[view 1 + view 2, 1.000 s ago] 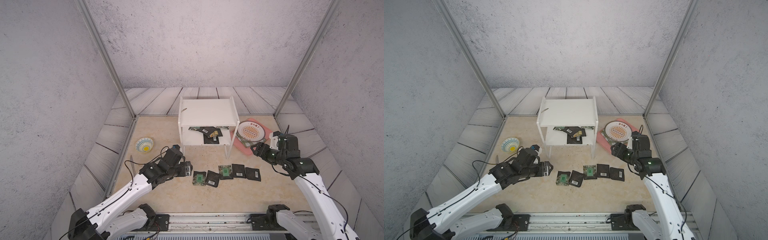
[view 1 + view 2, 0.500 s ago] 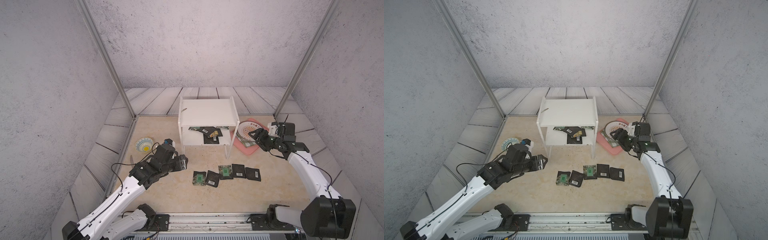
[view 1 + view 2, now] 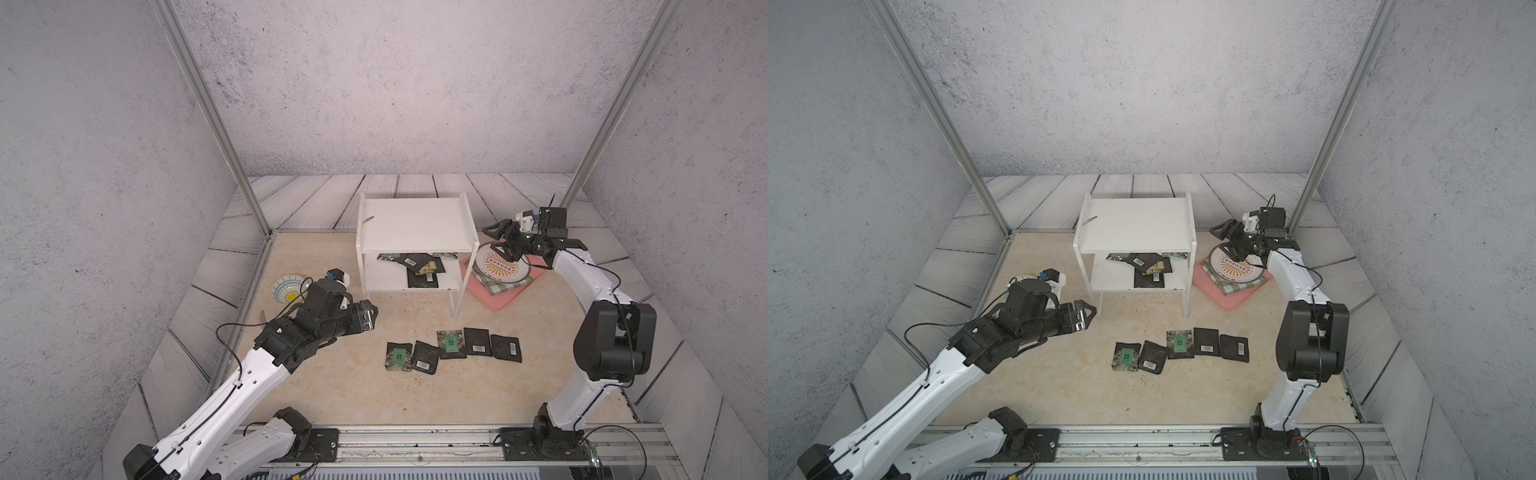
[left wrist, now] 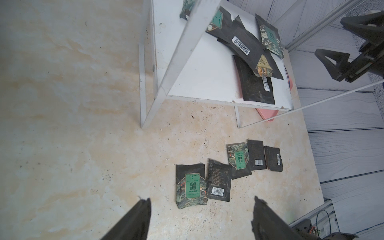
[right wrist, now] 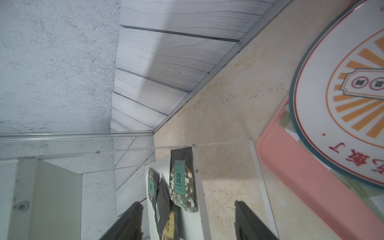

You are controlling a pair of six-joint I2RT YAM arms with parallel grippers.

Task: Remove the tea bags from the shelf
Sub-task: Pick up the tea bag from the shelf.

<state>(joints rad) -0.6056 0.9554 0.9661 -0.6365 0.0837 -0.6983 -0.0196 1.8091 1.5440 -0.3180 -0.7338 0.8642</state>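
Observation:
The white two-tier shelf [image 3: 415, 224] [image 3: 1133, 224] stands at the back middle. Several dark tea bags [image 3: 419, 266] [image 3: 1148, 266] lie in a loose heap on its lower tier, also seen in the left wrist view [image 4: 247, 45] and the right wrist view [image 5: 180, 182]. Several more tea bags [image 3: 453, 347] [image 4: 239, 160] lie in a row on the floor in front. My left gripper [image 3: 372, 311] [image 4: 201, 200] hovers open and empty near the shelf's front left leg. My right gripper [image 3: 496, 239] [image 5: 188, 204] is open and empty beside the shelf's right side, above the plate.
A pink tray [image 3: 498, 299] right of the shelf carries a checked cloth [image 3: 500, 287] and a sunburst plate [image 3: 496, 266]. A small patterned bowl [image 3: 286, 289] sits at the left. Metal frame posts rise at both back corners. A thin scrap [image 3: 368, 219] lies on the shelf's top tier.
My left arm has pulled back from the floor tea bags towards the shelf's left leg. My right arm has swung up and back to the shelf's right side. Both grippers stay open.

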